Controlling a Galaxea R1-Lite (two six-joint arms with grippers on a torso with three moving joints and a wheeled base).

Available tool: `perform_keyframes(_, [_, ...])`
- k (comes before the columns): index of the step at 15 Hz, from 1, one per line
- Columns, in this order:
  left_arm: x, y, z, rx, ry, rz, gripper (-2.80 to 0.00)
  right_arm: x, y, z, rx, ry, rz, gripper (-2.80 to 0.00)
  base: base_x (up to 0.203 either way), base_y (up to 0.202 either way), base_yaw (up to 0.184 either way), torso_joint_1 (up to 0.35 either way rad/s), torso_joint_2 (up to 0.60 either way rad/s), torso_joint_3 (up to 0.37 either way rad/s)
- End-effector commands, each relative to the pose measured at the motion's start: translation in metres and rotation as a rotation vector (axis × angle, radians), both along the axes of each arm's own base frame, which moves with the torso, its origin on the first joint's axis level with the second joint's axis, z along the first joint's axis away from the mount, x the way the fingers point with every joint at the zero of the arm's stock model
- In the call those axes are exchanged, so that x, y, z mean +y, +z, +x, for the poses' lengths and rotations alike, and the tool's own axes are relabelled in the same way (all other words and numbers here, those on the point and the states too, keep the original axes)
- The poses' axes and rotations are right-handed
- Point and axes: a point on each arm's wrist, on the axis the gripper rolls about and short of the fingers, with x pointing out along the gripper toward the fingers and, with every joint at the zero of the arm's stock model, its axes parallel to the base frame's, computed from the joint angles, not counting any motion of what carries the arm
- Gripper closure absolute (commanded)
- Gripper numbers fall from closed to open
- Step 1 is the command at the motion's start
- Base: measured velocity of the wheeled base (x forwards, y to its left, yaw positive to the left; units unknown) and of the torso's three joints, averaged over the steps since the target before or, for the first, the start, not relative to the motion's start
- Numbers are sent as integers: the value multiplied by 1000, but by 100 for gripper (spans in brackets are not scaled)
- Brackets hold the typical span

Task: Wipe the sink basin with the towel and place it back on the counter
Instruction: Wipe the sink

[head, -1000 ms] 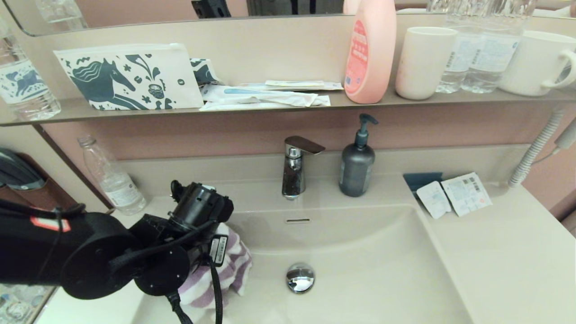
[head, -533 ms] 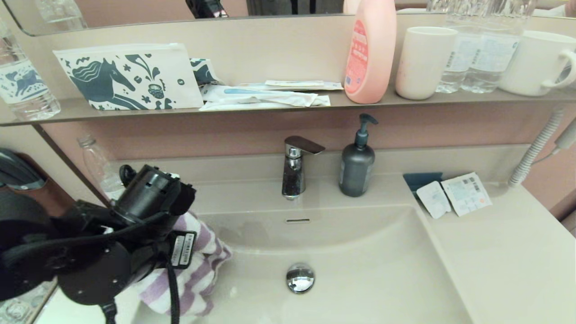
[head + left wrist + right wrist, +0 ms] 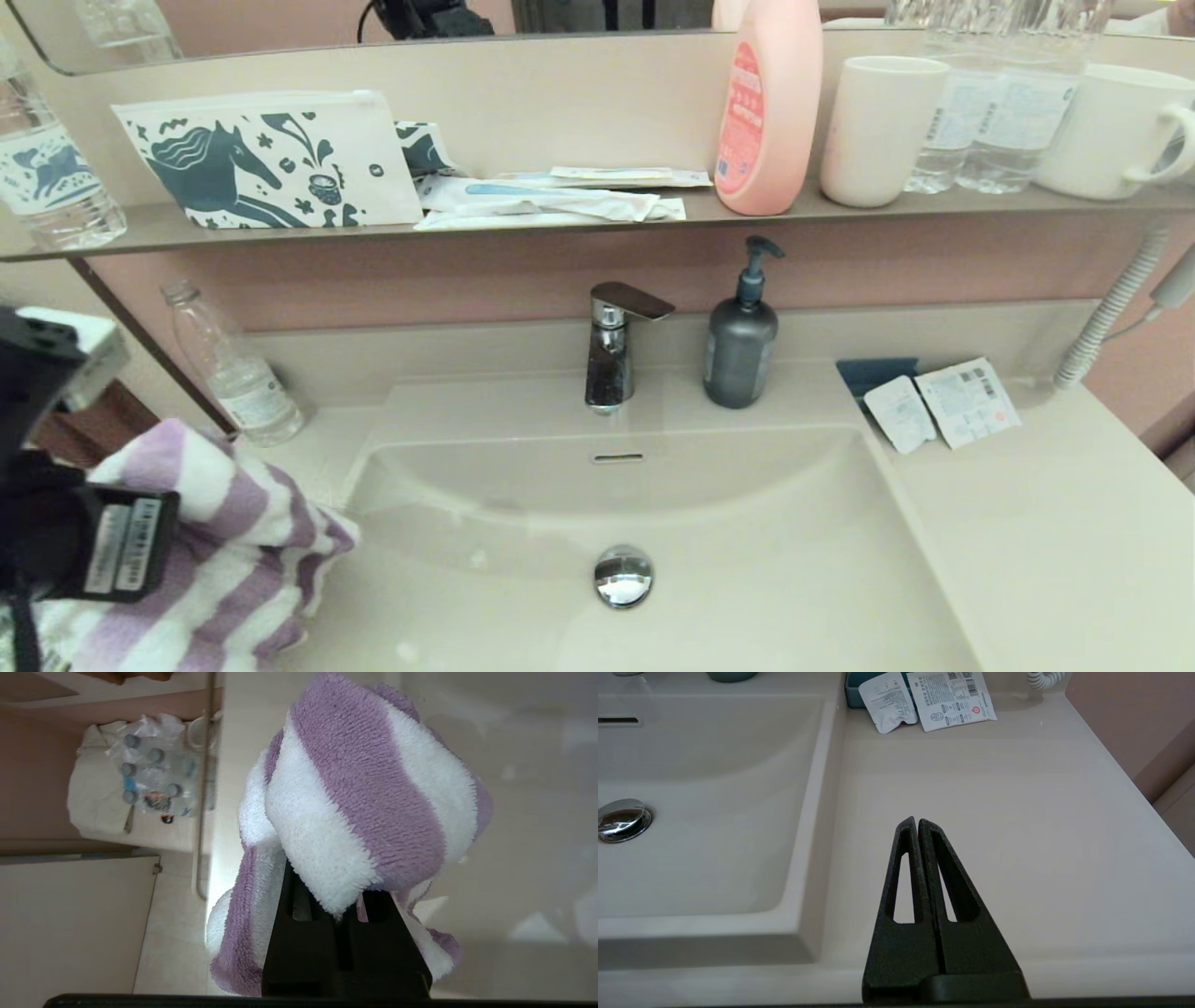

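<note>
1. The towel hangs bunched over the surface at its left edge, just left of the sink basin. Judging by this, the wiping looks done and the cloth is being brought to a spot where it can be laid down.
2. The left gripper carries it from above; its fingers are pressed nearly together, pinching a fold of the towel, whose loose ends drape around them.
3. Whether the towel's lowest folds touch the surface cannot be told.
4. The basin holds only its chrome drain plug.
5. The right gripper is parked over the bare surface right of the basin, near its front edge, fingers pressed together and holding nothing, presumably kept clear of the working arm.
</note>
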Motion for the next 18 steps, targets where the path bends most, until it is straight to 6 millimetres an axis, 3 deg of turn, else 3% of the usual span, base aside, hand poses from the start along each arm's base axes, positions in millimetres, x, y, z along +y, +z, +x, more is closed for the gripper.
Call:
perform_keyframes(1, [16,18,-20,-7,35,-1,0,0,0,0,0,1,0,0,0,0,0,0,0,0])
perform_keyframes(9, [34,-29,-35,241,13,99,0,0,0,0,0,-1,0,0,0,0,0,0,0,0])
perform_keyframes(12, [45,-37,-12,260,98,78,0,0,0,0,0,0,0,0,0,0,0,0,0,0])
perform_keyframes(14, [65,-40,7,278,115,-5,0,0,0,0,0,0,0,0,0,0,0,0,0,0])
perform_keyframes(18, [102,-55,31,282,-80,-233,0,0,0,0,0,0,0,0,0,0,0,0,0,0])
